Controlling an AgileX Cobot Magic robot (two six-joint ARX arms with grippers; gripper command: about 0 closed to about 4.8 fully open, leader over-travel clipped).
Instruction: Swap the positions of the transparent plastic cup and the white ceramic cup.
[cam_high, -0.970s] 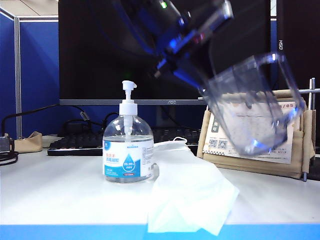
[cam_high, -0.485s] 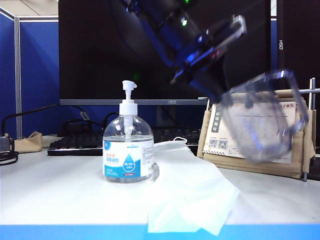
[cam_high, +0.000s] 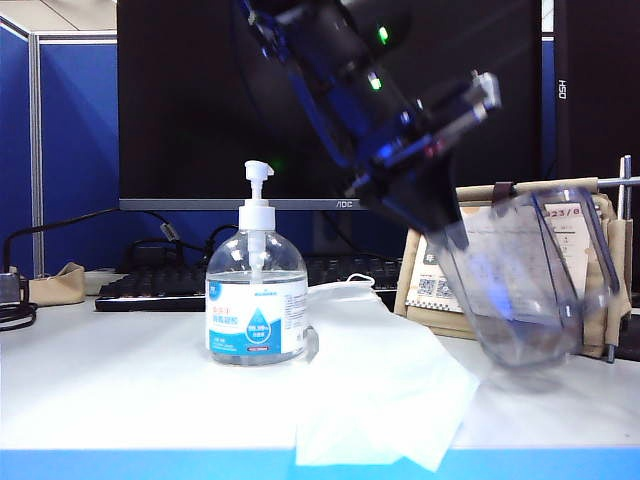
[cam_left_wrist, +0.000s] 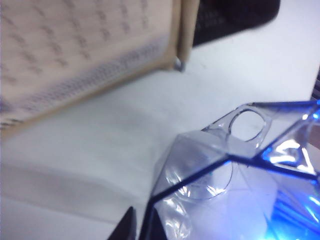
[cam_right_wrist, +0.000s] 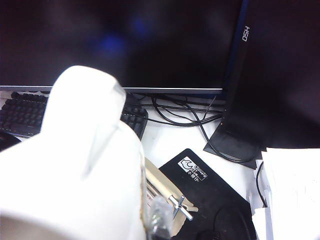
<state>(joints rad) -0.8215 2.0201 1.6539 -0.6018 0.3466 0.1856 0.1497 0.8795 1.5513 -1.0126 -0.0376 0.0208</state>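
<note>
Right now the left claw (cam_high: 455, 235) reaches across to the right side of the exterior view, clamped on the rim of the transparent plastic cup (cam_high: 530, 280). The cup hangs tilted, mouth up toward the claw and base down, low over the white surface (cam_high: 110, 385); whether its base touches the surface cannot be told. It sits in front of the desk calendar (cam_high: 585, 215) in its tan stand, and just beside the crumpled white tissue (cam_high: 375, 385) that lies near the front edge. In the left wrist view the cup's faceted wall and its handle (cam_left_wrist: 245, 125) fill the near corner, lit blue, with the calendar (cam_left_wrist: 75, 55) and bare surface (cam_left_wrist: 240, 65) beyond; two dark fingertips show at the picture's edge against the plastic.

The clear pump bottle (cam_high: 257, 300) with its blue label stands upright to the left of the tissue, well apart from the cup. Behind everything stands a dark monitor (cam_high: 200, 100), with a keyboard (cam_high: 150, 285) below it.

The right claw is not seen itself in the right wrist view, but the white ceramic cup (cam_right_wrist: 75, 175) fills the near part of that picture, blurred and close, so the claw appears closed on it, held up above a black pad (cam_right_wrist: 200, 195) and cables (cam_right_wrist: 175, 112) behind a monitor's foot. The mug does not show in the exterior view.
</note>
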